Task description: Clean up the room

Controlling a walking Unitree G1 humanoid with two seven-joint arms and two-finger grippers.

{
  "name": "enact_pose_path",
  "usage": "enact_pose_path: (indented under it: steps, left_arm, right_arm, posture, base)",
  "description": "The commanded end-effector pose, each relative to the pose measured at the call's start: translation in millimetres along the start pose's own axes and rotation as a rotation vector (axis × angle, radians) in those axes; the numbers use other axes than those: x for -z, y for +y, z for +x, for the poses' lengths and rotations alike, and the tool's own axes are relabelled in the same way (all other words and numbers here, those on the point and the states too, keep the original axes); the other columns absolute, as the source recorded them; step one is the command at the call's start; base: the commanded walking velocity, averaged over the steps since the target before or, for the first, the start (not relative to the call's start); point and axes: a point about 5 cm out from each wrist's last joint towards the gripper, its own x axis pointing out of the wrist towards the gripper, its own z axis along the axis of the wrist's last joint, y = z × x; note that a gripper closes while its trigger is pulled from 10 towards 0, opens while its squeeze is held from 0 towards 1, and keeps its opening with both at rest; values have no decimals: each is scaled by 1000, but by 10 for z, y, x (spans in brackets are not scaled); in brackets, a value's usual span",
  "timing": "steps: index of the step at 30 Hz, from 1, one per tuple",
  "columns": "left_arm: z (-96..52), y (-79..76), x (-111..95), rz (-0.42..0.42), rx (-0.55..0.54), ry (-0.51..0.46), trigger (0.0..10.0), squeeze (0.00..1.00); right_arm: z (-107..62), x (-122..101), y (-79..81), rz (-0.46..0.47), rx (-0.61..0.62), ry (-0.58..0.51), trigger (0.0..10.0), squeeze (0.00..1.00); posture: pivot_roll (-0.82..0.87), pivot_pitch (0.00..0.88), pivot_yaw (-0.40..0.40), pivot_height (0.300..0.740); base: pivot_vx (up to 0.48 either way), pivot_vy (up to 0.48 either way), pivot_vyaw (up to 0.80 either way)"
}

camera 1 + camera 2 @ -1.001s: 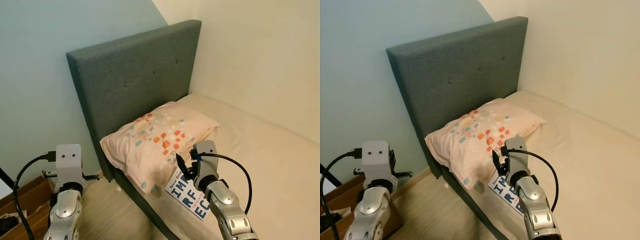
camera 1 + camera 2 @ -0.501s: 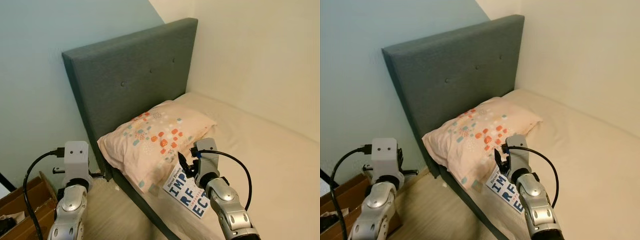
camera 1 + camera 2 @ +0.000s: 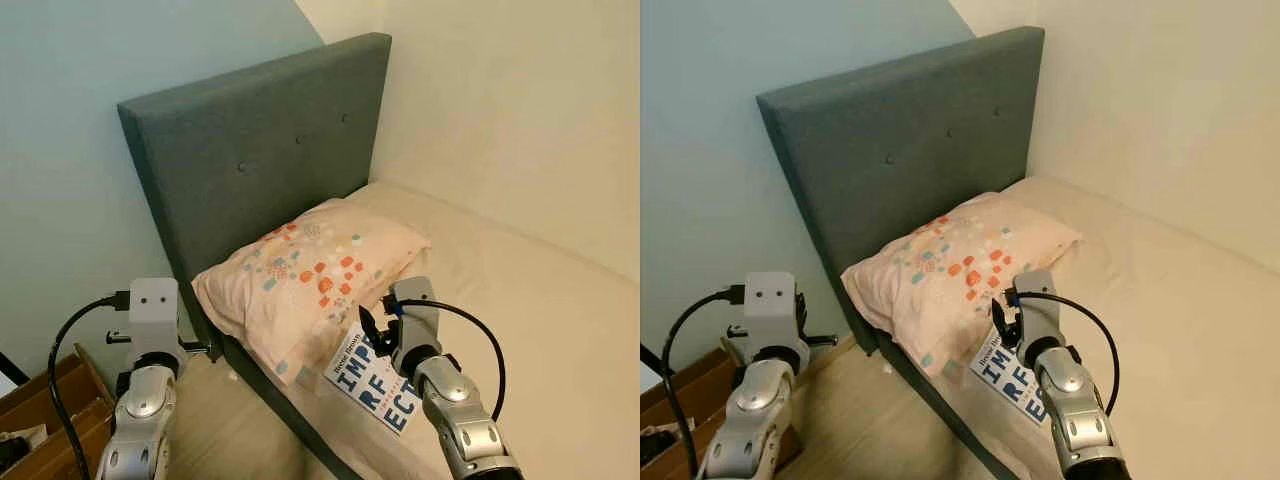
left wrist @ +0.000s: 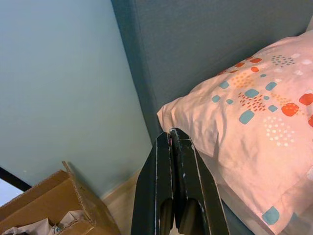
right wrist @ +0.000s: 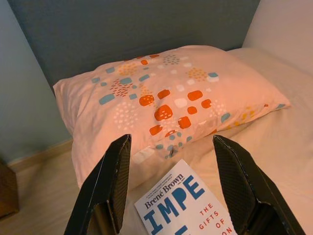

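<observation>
- Book (image 3: 372, 388): flat on the bed (image 3: 520, 300) at its near edge, just below the pillow (image 3: 310, 275); long axis runs along that edge.
- Right gripper (image 5: 171, 191): jaws released, directly above the book's top end; the nearer arm.
- Left gripper (image 4: 173, 147): jaws clenched, empty, beside the bed near the headboard (image 3: 260, 150).
- Obstruction: the pillow's lower edge touches or slightly overlaps the book.
- A cardboard box (image 3: 45, 400) stands on the floor.

Home bedroom: bed (image 3: 520, 300), pillow (image 3: 300, 280), headboard (image 3: 250, 150).

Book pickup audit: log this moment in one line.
right gripper: open over book | book: on bed by pillow | left gripper: shut, idle
</observation>
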Motion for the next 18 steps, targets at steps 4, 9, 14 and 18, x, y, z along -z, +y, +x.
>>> enact_pose_path:
  steps: [4,9,14,18]
  left_arm:
    - [-26,24,41,14,5,9,10000,0]
    - [-34,34,37,17,3,7,10000,0]
    - [-41,44,36,20,-1,5,10000,0]
    - [-43,43,53,26,0,9,10000,0]
  right_arm:
    - [23,-3,14,-4,-12,13,10000,0]
    - [31,-3,26,2,-17,16,10000,0]
    - [35,-5,40,6,-27,14,10000,0]
    - [39,-8,59,20,-25,18,10000,0]
  posture:
    - [-35,83,-56,733]
    - [-33,84,-56,733]
    - [-33,84,-56,733]
    - [-19,74,-35,733]
  base:
    - [0,0,0]
    - [0,0,0]
    - [0,0,-640]
    - [0,0,-800]
